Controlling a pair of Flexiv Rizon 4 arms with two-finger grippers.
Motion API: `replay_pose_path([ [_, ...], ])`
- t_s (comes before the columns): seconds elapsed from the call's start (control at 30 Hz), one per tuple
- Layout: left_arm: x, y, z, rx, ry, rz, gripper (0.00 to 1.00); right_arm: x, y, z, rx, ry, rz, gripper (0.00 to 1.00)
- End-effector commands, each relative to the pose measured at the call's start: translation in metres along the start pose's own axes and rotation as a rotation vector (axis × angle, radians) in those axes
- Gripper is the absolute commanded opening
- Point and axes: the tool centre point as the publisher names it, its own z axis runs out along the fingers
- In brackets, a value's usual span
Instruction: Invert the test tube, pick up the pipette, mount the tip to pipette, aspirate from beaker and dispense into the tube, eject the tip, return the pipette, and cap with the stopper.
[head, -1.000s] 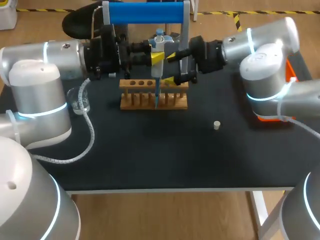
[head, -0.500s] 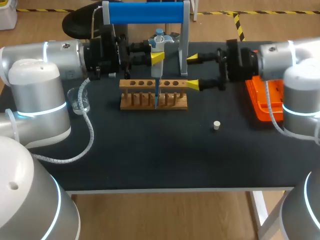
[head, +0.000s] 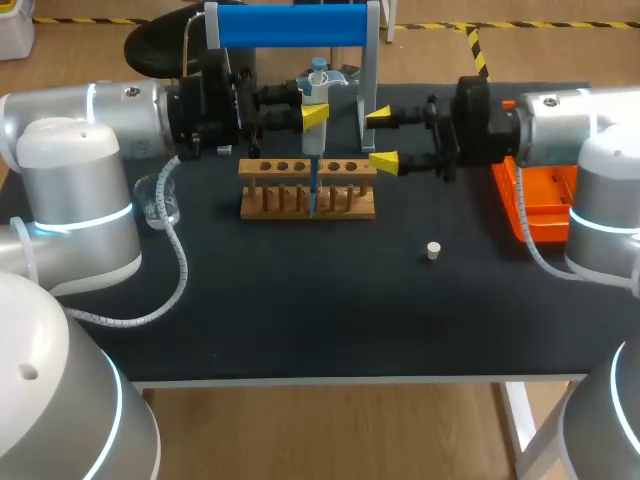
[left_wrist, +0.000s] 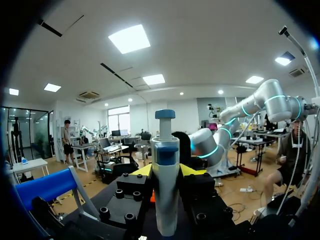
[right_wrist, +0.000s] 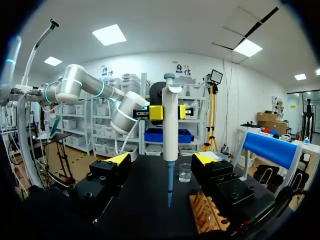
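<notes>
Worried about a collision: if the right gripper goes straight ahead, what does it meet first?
Most likely the pipette, held upright in the left gripper, dead ahead of the open right gripper, though depth is unclear.

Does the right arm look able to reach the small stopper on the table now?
Probably yes. The stopper lies alone on bare table, nearer the front edge than the right tool, which is open and empty. The rack and pipette stand off to the side, not between them.
</notes>
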Motion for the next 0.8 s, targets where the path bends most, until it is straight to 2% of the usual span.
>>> replay_pose_path([
  [0.03, 0.0, 0.0, 0.001, 0.002, -0.001, 0.001, 0.0, -0.01, -0.005, 0.022, -0.006, 0.013, 0.009, 0.75],
  [0.37, 0.0, 0.0, 0.001, 0.002, -0.001, 0.001, 0.0, -0.019, 0.002, 0.041, -0.018, 0.02, 0.0, 0.65],
  [0.8, 0.0, 0.0, 0.001, 0.002, -0.001, 0.001, 0.0, -0.02, 0.014, 0.056, -0.036, 0.026, -0.014, 0.6],
])
